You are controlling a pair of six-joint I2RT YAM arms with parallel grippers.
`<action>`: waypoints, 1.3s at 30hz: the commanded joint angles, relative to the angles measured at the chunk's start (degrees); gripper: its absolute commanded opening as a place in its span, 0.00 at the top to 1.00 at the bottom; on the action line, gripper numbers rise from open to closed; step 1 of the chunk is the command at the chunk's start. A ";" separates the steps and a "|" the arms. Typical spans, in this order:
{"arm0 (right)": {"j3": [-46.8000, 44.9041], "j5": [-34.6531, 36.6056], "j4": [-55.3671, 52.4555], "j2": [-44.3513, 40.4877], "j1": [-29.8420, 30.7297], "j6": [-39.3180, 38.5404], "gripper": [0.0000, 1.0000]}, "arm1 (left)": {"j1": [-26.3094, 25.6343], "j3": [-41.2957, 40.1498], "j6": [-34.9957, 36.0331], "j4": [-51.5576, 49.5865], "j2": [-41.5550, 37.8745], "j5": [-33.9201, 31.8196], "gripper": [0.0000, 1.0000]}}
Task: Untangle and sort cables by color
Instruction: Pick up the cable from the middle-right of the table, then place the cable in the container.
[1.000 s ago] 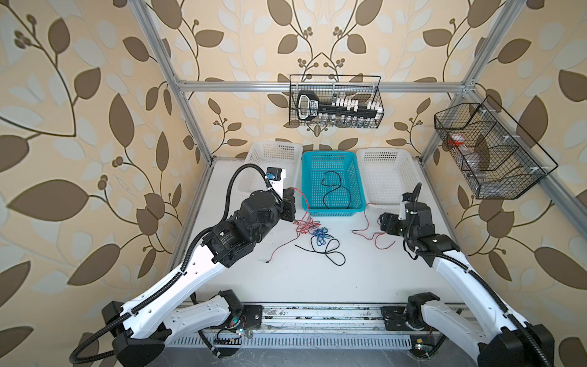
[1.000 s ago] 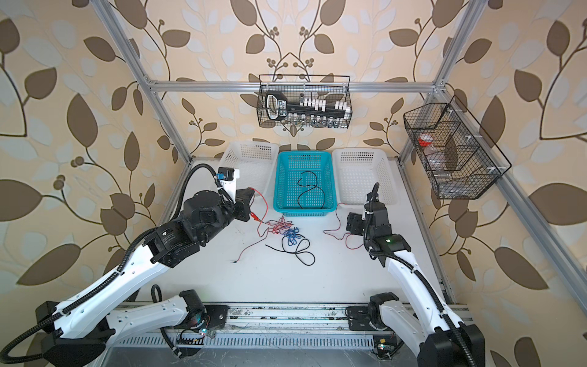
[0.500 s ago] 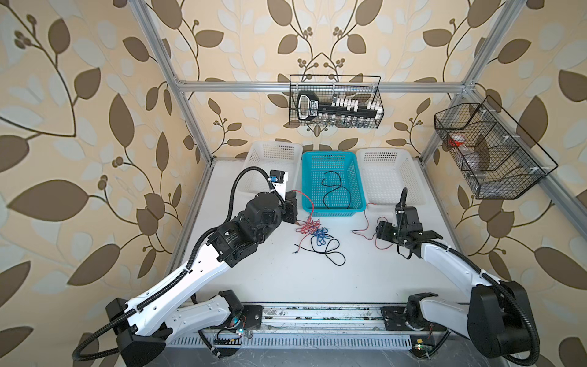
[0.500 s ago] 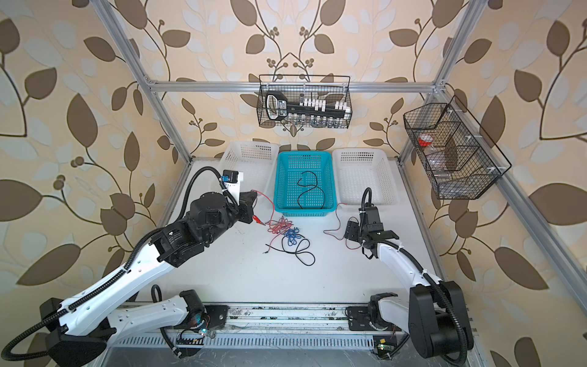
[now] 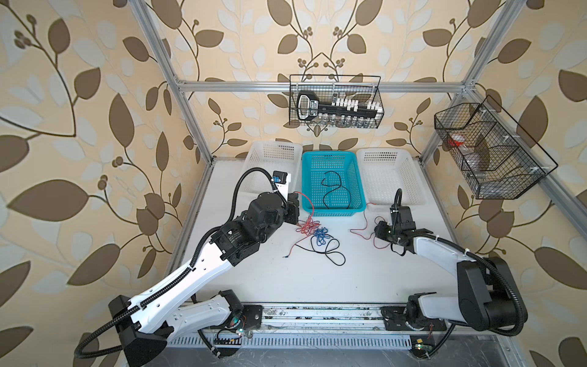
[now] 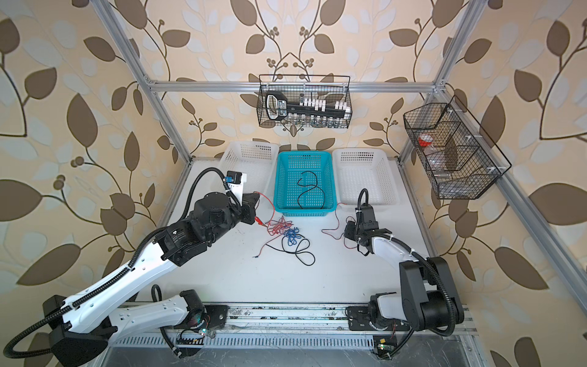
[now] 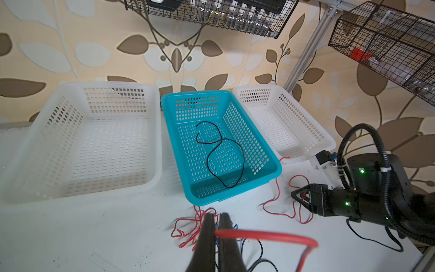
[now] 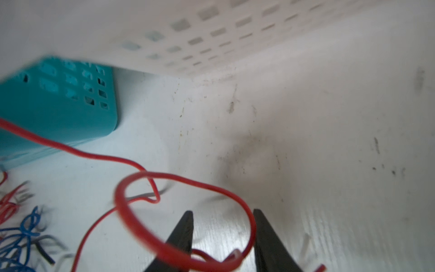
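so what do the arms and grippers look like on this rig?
Both arms alike: left arm and right arm have white link shells, black joint housings and ribbed black hoses zip-tied alongside. Green status lights glow on the right one. The left gripper and right gripper have slim, tapering black fingers.

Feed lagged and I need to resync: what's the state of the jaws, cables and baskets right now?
Left gripper: jaws shut on a red cable.
Right gripper: jaws open around a second red cable.
Tangle: red, blue, black cables knotted on the table.
Teal basket: holds one black cable.
Left white basket: empty.
Right white basket: empty.
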 commanded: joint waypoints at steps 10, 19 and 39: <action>-2.60 -2.07 -2.92 -9.44 -0.19 0.03 1.00 | 0.57 -0.64 -1.79 2.38 -0.04 -0.01 1.00; 0.79 -5.86 -10.04 -25.51 -0.11 -1.53 1.00 | 0.57 -1.24 -2.32 2.07 -0.47 -0.25 1.00; 22.22 10.01 -3.26 -13.57 -7.27 -7.59 1.00 | 0.54 -2.83 -3.30 1.74 -1.09 -0.34 1.00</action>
